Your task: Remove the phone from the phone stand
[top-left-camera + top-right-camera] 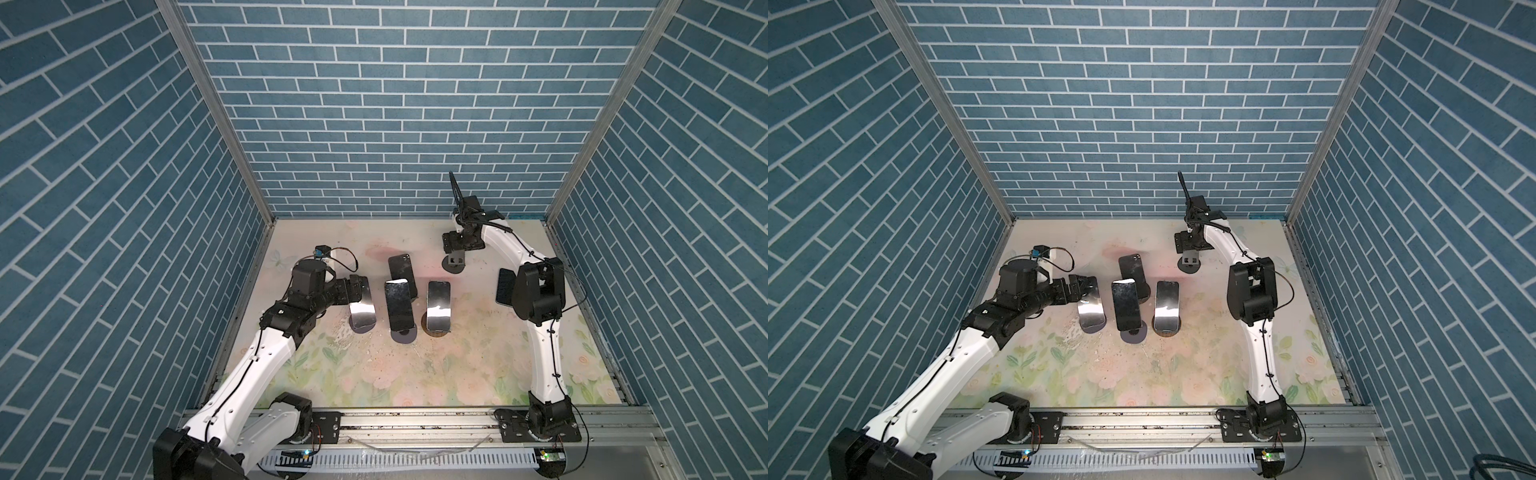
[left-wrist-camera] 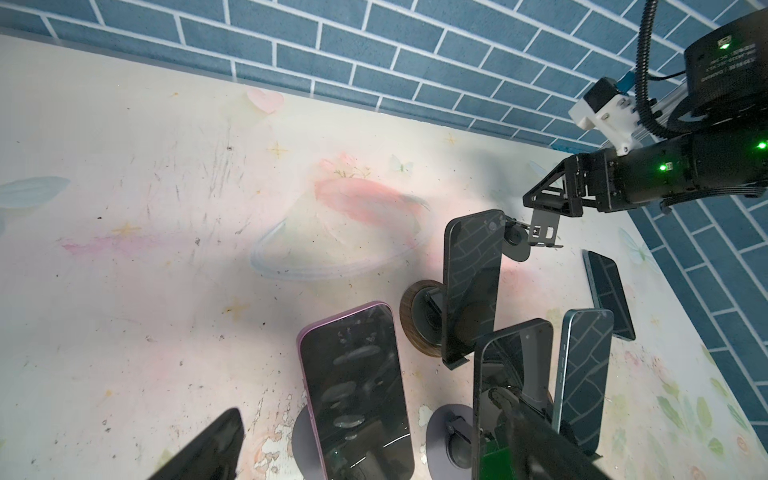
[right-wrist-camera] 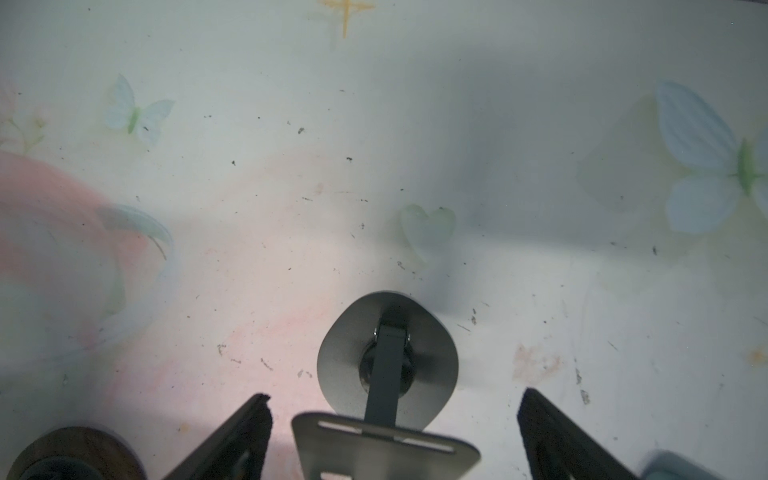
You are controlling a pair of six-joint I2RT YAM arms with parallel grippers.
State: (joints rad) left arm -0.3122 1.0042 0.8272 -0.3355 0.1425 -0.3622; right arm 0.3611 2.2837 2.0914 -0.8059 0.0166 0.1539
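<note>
Several phones lean on stands mid-table. My left gripper (image 1: 356, 291) (image 1: 1082, 289) (image 2: 374, 415) is open, one finger on each side of the leftmost, purple-edged phone (image 2: 353, 386) (image 1: 362, 308), not touching it. Its stand's round base (image 2: 300, 440) shows below. My right gripper (image 3: 395, 397) (image 1: 456, 246) (image 2: 540, 226) is open over an empty grey phone stand (image 3: 386, 451) (image 1: 455, 262), fingers wide of its plate. Another phone (image 1: 503, 286) (image 2: 609, 299) lies flat by the right arm.
A black phone (image 1: 399, 307) (image 2: 515, 374), a blue-edged phone (image 1: 438, 305) (image 2: 582, 374) and a rear phone (image 1: 401, 269) (image 2: 471, 282) on a wooden base (image 2: 415, 316) stand close together right of the purple one. Brick-pattern walls enclose the flowered table (image 1: 415, 374).
</note>
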